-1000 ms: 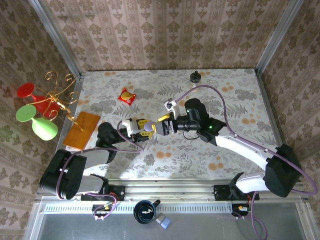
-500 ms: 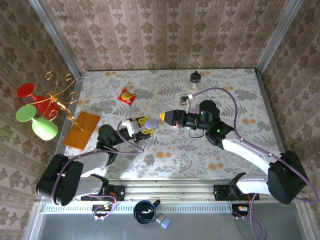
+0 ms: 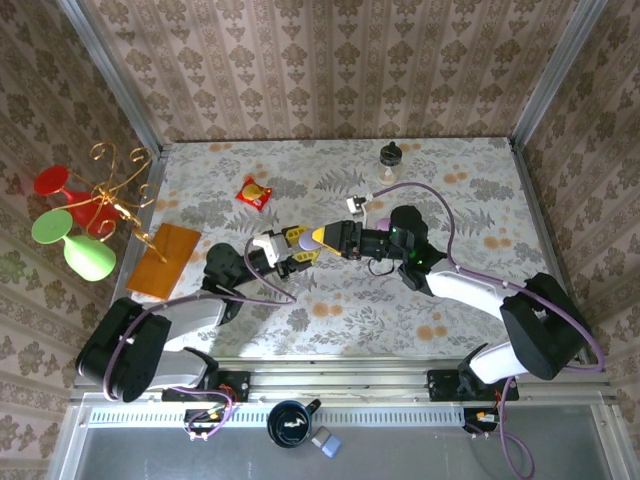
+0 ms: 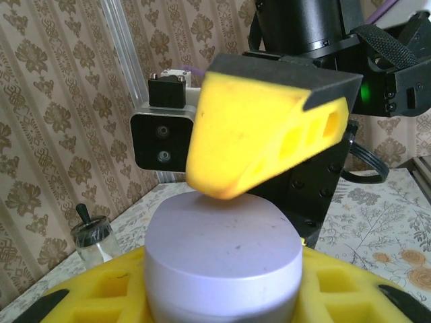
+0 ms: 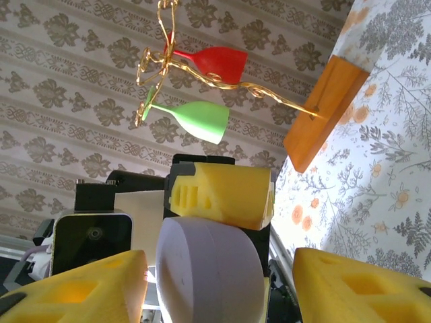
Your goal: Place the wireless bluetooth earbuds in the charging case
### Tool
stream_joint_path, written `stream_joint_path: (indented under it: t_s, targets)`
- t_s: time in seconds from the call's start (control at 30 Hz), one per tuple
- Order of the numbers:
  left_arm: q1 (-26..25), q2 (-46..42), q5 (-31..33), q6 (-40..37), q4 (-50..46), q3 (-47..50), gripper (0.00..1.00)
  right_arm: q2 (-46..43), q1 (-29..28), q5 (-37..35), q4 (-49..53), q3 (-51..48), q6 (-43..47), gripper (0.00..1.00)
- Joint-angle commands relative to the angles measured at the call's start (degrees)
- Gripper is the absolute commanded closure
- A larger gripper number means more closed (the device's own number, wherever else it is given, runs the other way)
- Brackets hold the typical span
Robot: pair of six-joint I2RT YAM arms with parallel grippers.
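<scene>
My left gripper (image 3: 287, 252) is shut on the charging case (image 3: 300, 242), a lilac pebble-shaped case with its lid closed, held above the middle of the table. In the left wrist view the case (image 4: 223, 259) sits between my yellow fingers (image 4: 87, 293). My right gripper (image 3: 322, 238) faces it from the right, open, its jaws straddling the case (image 5: 212, 272). One right finger (image 4: 262, 131) touches the case's top far edge. In the right wrist view, gaps show on both sides of the case between my fingertips (image 5: 74, 293). The earbuds are out of view.
A small lilac thing (image 3: 382, 222) lies beside the right arm, too small to identify. A little bottle (image 3: 390, 157) stands at the back, a red packet (image 3: 254, 192) at back left. An orange board (image 3: 165, 258) and a glass rack (image 3: 85, 215) sit at the left edge.
The right gripper pulled back to the right, then came left again to the case, with its jaws narrower than half a second ago. The left gripper kept hold of the case.
</scene>
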State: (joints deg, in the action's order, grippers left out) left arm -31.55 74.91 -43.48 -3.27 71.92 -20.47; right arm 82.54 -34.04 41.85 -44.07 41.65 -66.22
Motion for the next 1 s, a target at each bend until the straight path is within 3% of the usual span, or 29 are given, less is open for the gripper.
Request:
stream_joint_path:
  t_s: [0.0, 0.17, 0.27, 0.5, 0.63, 0.73, 0.87, 0.97]
  targets:
    - [-0.53, 0.8, 1.28, -1.54, 1.99, -1.59, 0.77, 0.29, -0.06, 1.91, -5.62, -0.73, -2.04, 0.5]
    - [-0.62, 1.29, 2.05, -1.83, 2.0, -1.35, 0.76, -0.73, 0.29, 0.93, -4.08, -1.31, -0.81, 0.76]
    - [-0.71, 1.37, 2.25, -1.99, 1.91, -1.09, 0.68, -1.46, 0.51, 0.05, -2.39, -1.31, 0.35, 0.82]
    - [1.08, -1.14, 1.45, -4.57, -2.31, 1.43, 0.25, -5.29, 2.71, -4.69, 4.15, -2.91, 4.33, 0.82]
    - [1.74, -5.34, -1.11, -8.39, -11.94, 2.6, 0.07, -8.09, 4.95, -9.4, 11.04, -4.64, 7.6, 0.83]
    - [1.93, -9.51, -3.47, -11.98, -23.65, 1.84, 0.01, -9.92, 6.29, -12.88, 15.24, -6.29, 9.37, 0.83]
    - [1.83, -13.51, -5.61, -18.68, -41.99, -0.93, 0.0, -11.09, 7.41, -17.09, 19.57, -8.67, 11.33, 0.83]
    - [1.81, -13.89, -7.7, -22.54, -50.5, -2.6, 0.0, -10.21, 7.67, -18.57, 20.79, -10.4, 12.52, 0.83]
